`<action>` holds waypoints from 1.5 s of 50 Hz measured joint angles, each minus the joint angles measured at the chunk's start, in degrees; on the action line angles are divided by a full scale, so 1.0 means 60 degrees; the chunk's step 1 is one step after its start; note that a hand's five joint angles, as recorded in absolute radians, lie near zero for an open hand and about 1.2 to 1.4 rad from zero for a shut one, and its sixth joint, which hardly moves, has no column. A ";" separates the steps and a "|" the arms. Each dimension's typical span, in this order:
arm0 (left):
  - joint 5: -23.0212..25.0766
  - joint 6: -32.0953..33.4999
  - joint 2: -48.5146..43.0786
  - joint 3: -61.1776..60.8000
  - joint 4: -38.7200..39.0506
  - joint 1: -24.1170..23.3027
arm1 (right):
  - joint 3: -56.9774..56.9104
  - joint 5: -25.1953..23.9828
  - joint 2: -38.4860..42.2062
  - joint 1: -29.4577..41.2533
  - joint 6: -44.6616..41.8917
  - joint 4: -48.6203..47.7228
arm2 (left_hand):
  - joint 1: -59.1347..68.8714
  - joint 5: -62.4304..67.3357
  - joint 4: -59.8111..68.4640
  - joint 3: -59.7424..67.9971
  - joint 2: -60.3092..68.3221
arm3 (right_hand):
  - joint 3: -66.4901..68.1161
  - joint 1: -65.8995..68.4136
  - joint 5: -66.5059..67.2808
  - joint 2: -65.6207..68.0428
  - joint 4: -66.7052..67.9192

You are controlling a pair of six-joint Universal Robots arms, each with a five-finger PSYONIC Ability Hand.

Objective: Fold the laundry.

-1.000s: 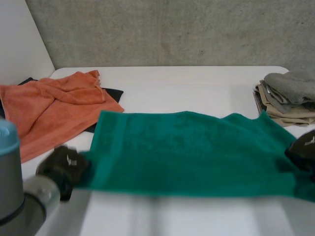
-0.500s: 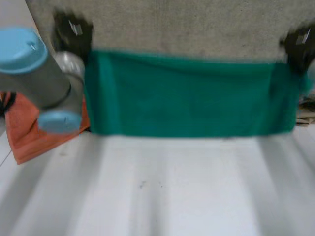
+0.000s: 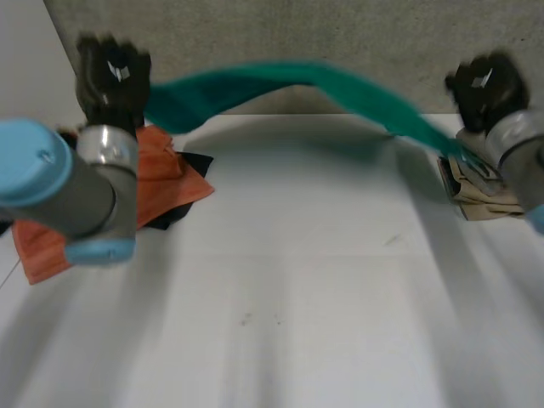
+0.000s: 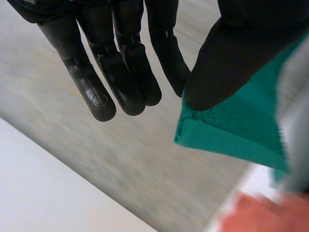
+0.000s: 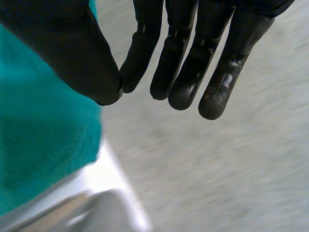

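A green towel (image 3: 323, 85) hangs in the air from my raised left hand, high over the white table (image 3: 297, 280), and shows as a narrow arched band. My left hand (image 3: 113, 72) holds its left end; in the left wrist view the thumb (image 4: 227, 58) pinches a hemmed corner of the towel (image 4: 241, 125) against the straight fingers (image 4: 120, 63). My right hand (image 3: 483, 85) is empty. In the right wrist view its thumb (image 5: 72, 53) touches the index finger, with the green cloth (image 5: 43, 130) behind and none between them.
An orange towel (image 3: 161, 170) lies crumpled at the table's left over a black cloth (image 3: 183, 208). A stack of folded grey and beige cloths (image 3: 480, 191) sits at the right edge. A concrete wall (image 3: 297, 34) rises behind the table.
Both hands lifted the green towel off the table and raised it high. It hung as a flat sheet half a second ago; now it has swung out and shows almost edge-on.
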 measured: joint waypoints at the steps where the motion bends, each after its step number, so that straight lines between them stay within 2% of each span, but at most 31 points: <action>1: -0.0001 -0.0002 -0.0051 -0.0122 -0.0004 0.0004 | 0.0206 -0.0038 0.0193 0.0015 -0.0012 0.0165 | 0.0000 0.0001 0.0000 0.0000 0.0000 | 0.0000 0.0000 0.0000 0.0000 0.0000; 8: -0.0013 -0.0005 -0.0702 -0.1200 -0.0045 -0.0012 | 0.0706 -0.0105 0.0860 0.0119 -0.0089 0.1162 | 0.0001 0.0000 0.0000 0.0000 0.0001 | 0.0000 0.0000 0.0000 0.0000 0.0000; 9: -0.0017 0.0051 -0.0723 -0.1861 -0.0195 -0.0026 | 0.0849 -0.0099 0.0929 0.0135 -0.0139 0.2142 | 0.0000 0.0001 -0.0001 0.0000 0.0001 | 0.0000 0.0000 0.0000 0.0000 0.0000; 12: -0.0018 0.0069 -0.0609 -0.2061 -0.0291 -0.0024 | 0.0873 -0.0094 0.0895 0.0133 -0.0151 0.2346 | 0.0000 0.0001 -0.0001 0.0000 0.0001 | 0.0000 0.0000 0.0000 0.0000 0.0000; 14: -0.0018 0.0111 0.0304 -0.2863 -0.1029 0.0001 | 0.1118 -0.0112 0.0325 0.0067 -0.0378 0.4108 | 0.0000 0.0000 0.0000 0.0000 0.0001 | 0.0000 0.0000 0.0001 0.0000 0.0000; 15: -0.0018 0.0111 0.0304 -0.2863 -0.1029 0.0001 | 0.1118 -0.0112 0.0325 0.0067 -0.0378 0.4108 | 0.0000 0.0000 0.0000 0.0000 0.0001 | 0.0000 0.0000 0.0001 0.0000 0.0000; 17: -0.0002 0.0093 0.1179 -0.3348 -0.1882 0.0065 | 0.1351 -0.0150 -0.0151 -0.0096 -0.0722 0.5212 | 0.0000 0.0000 -0.0001 0.0000 0.0001 | 0.0000 0.0000 0.0000 0.0000 0.0000; 22: 0.0074 -0.0070 0.2509 -0.3853 -0.3351 0.0190 | 0.1924 -0.0280 -0.0856 -0.0560 -0.1275 0.6251 | 0.0000 0.0001 -0.0001 0.0000 0.0001 | -0.0320 -0.0425 -0.0326 -0.0320 -0.0325; 23: 0.0122 -0.0154 0.2786 -0.3905 -0.3637 0.0201 | 0.2140 -0.0344 -0.1035 -0.0667 -0.1262 0.6203 | 0.0000 0.0000 -0.0001 -0.0001 0.0002 | -0.2653 -0.2528 -0.2542 -0.2858 -0.2660; 24: 0.0159 -0.0215 0.2929 -0.3916 -0.3776 0.0200 | 0.2303 -0.0388 -0.1150 -0.0721 -0.1184 0.6086 | 0.0001 0.0000 -0.0001 0.0000 0.0002 | -0.3134 -0.2891 -0.2985 -0.3185 -0.3147; 25: 0.0212 -0.0310 0.3100 -0.3888 -0.3923 0.0185 | 0.2531 -0.0446 -0.1305 -0.0768 -0.0976 0.5820 | 0.0000 0.0001 -0.0001 0.0000 0.0002 | -0.5174 -0.4363 -0.4809 -0.5216 -0.5065; 26: 0.0237 -0.0355 0.3163 -0.3856 -0.3971 0.0173 | 0.2687 -0.0480 -0.1404 -0.0790 -0.0786 0.5595 | 0.0000 0.0000 0.0000 0.0000 0.0002 | -0.5174 -0.4363 -0.4809 -0.5216 -0.5065; 27: 0.0265 -0.0417 0.3236 -0.3795 -0.4023 0.0150 | 0.2931 -0.0521 -0.1542 -0.0811 -0.0452 0.5215 | 0.0000 0.0000 0.0000 0.0000 0.0002 | -0.6932 -0.5890 -0.6709 -0.7076 -0.6965; 28: 0.0290 -0.0478 0.3299 -0.3720 -0.4056 0.0120 | 0.3053 -0.0540 -0.1607 -0.0816 -0.0263 0.5008 | 0.0000 0.0000 0.0000 0.0000 0.0002 | -0.6932 -0.5890 -0.6709 -0.7076 -0.6965; 31: 0.0349 -0.0751 0.3500 -0.3200 -0.4093 -0.0125 | 0.4028 -0.0602 -0.2035 -0.0751 0.1480 0.3189 | 0.0000 0.0001 -0.0001 0.0000 0.0002 | -0.8679 -0.7270 -0.8376 -0.8583 -0.8715; 37: 0.0319 -0.1168 0.3751 -0.1870 -0.4063 -0.0978 | 0.5289 -0.0537 -0.2519 0.0192 0.4645 0.0679 | 0.0000 0.0000 -0.0001 0.0001 0.0002 | -0.9272 -0.7702 -0.8787 -0.9140 -0.9095; 43: 0.0271 -0.1312 0.3906 -0.0641 -0.4092 -0.1776 | 0.5359 -0.0385 -0.2319 0.1585 0.6518 -0.0119 | -0.0007 0.0000 0.0000 0.0001 0.0002 | -0.9272 -0.7702 -0.8787 -0.9140 -0.9095; 46: 0.0174 -0.1315 0.3981 0.0023 -0.4123 -0.2227 | 0.4800 0.0069 -0.1612 0.2380 0.7214 -0.0209 | -0.0007 0.0001 -0.0001 0.0000 0.0002 | -0.9272 -0.7702 -0.8788 -0.9140 -0.9095; 48: 0.0127 -0.1308 0.4012 0.0207 -0.4130 -0.2371 | 0.4518 0.0312 -0.1293 0.2627 0.7400 -0.0226 | -0.0007 0.0001 -0.0001 0.0000 0.0002 | -0.9272 -0.7702 -0.8788 -0.9140 -0.9095; 56: -0.0114 -0.1274 0.4388 0.0828 -0.4131 -0.3031 | 0.2059 0.2310 0.1020 0.3590 0.7973 -0.0396 | -0.0007 0.0000 -0.0001 0.0000 0.0002 | -0.9272 -0.7702 -0.8787 -0.9140 -0.9095; 59: -0.0129 -0.1269 0.4571 0.0879 -0.4124 -0.3108 | 0.1247 0.2690 0.1689 0.3647 0.7916 -0.0470 | -0.0007 0.0001 -0.0001 0.0000 0.0002 | -0.9272 -0.7702 -0.8789 -0.9140 -0.9095; 64: -0.0128 -0.1254 0.4888 0.0916 -0.4109 -0.3114 | 0.0344 0.2823 0.2423 0.3643 0.7675 -0.0538 | -0.0007 0.0000 -0.0001 0.0001 0.0002 | -0.9262 -0.7694 -0.8786 -0.9125 -0.9094; 68: -0.0112 -0.1238 0.5027 0.0917 -0.4109 -0.3072 | 0.0076 0.2617 0.2637 0.3617 0.7199 -0.0460 | -0.0007 0.0000 -0.0001 0.0000 0.0002 | -0.8205 -0.6993 -0.8010 -0.8181 -0.8323; 72: -0.0096 -0.1222 0.5005 0.0863 -0.4125 -0.3020 | 0.0728 0.2105 0.1876 0.3555 0.6711 -0.0003 | -0.0007 0.0000 -0.0001 0.0000 0.0002 | -0.7736 -0.6588 -0.7597 -0.7855 -0.7830; 75: -0.0091 -0.1216 0.4942 0.0802 -0.4135 -0.2978 | 0.1660 0.1477 0.0689 0.3300 0.6253 0.0875 | -0.0007 0.0000 -0.0001 0.0000 0.0002 | -0.7735 -0.6588 -0.7572 -0.7855 -0.7831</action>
